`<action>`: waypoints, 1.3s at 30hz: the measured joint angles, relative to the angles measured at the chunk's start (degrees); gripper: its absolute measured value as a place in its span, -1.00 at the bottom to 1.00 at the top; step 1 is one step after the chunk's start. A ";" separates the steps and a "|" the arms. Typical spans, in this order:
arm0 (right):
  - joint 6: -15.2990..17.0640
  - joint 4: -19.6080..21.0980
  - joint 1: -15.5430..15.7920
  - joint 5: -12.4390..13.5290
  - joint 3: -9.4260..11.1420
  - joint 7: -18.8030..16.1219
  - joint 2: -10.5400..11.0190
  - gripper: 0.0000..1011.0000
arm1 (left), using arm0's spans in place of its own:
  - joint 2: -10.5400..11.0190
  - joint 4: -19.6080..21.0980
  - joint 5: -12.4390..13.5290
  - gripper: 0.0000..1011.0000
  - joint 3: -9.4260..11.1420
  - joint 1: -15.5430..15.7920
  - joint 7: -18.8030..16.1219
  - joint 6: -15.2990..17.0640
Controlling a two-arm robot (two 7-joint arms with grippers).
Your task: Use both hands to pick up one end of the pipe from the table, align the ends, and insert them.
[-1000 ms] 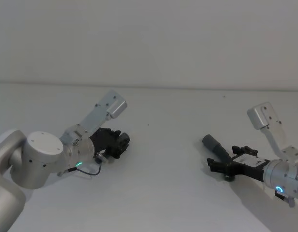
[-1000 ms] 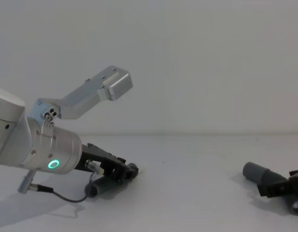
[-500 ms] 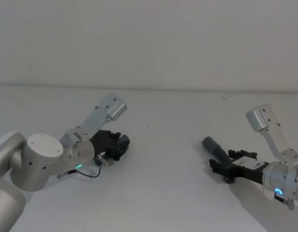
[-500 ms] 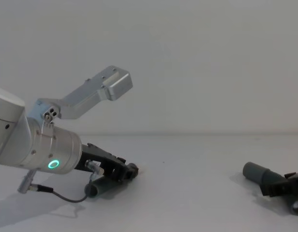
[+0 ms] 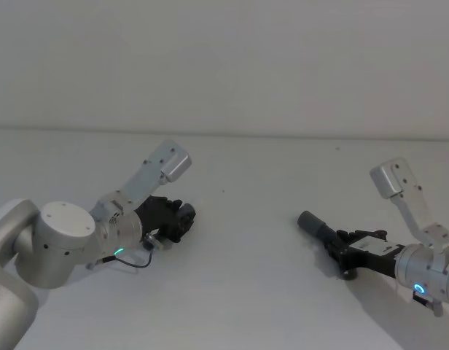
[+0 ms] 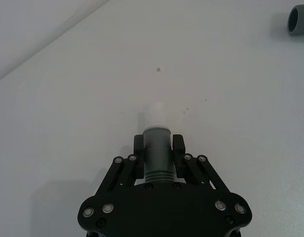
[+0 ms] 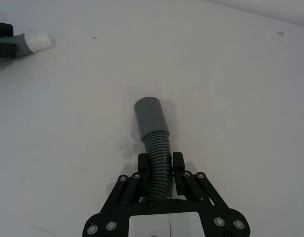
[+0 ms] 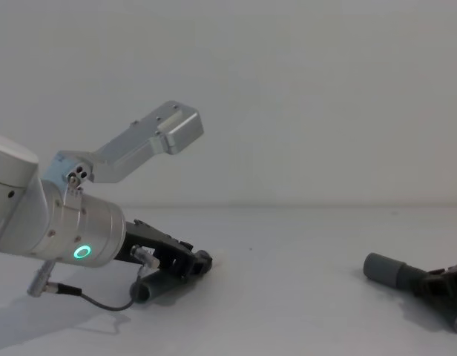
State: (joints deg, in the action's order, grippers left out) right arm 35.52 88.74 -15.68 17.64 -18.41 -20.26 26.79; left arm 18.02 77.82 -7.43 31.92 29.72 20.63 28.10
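Observation:
My left gripper (image 6: 158, 149) is shut on the grey cuff of the shorter pipe piece (image 6: 157, 155), whose white tip (image 6: 154, 112) points out past the fingers. It sits low on the white table (image 5: 246, 277) at the left (image 5: 177, 217), and the chest view shows this gripper (image 8: 193, 264) with its piece under it (image 8: 158, 286). My right gripper (image 7: 160, 167) is shut on the ribbed part of the longer pipe piece (image 7: 157, 153), with the smooth grey cuff (image 7: 150, 116) sticking out in front. The right gripper (image 5: 341, 245) is at the table's right, and its cuff (image 5: 310, 223) points left toward the other piece.
A thin grey cable (image 8: 95, 300) loops from the left wrist onto the table. Open white table lies between the two pipe ends (image 5: 246, 226). A plain wall (image 5: 224, 58) rises behind the table's far edge.
The right gripper's hose has tipped flatter, and its cuff has moved left and lower toward the table. The left arm and its piece have stayed put.

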 joint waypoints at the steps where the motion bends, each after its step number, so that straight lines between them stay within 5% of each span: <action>1: 0.01 0.00 -0.01 0.00 0.00 0.01 -0.01 -0.42 | 0.00 0.00 0.00 -0.35 0.00 0.00 0.00 0.00; 20: -1.28 0.32 0.40 0.04 0.18 -0.02 0.20 -0.45 | -0.05 0.16 0.75 -0.35 0.41 0.16 0.21 -1.49; 31: -6.91 2.01 1.66 -0.03 1.34 -0.17 1.53 -0.45 | 0.16 2.10 2.69 -0.35 1.32 1.00 0.66 -5.27; 39: -12.33 3.27 1.98 -0.62 1.96 -2.90 4.78 -0.45 | 1.29 3.70 4.25 -0.35 2.48 2.28 2.78 -8.73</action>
State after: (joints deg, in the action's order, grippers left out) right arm 23.19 92.01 -13.70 17.02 -16.45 -23.16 31.57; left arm 19.32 81.52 -3.18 34.40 32.00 23.41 19.37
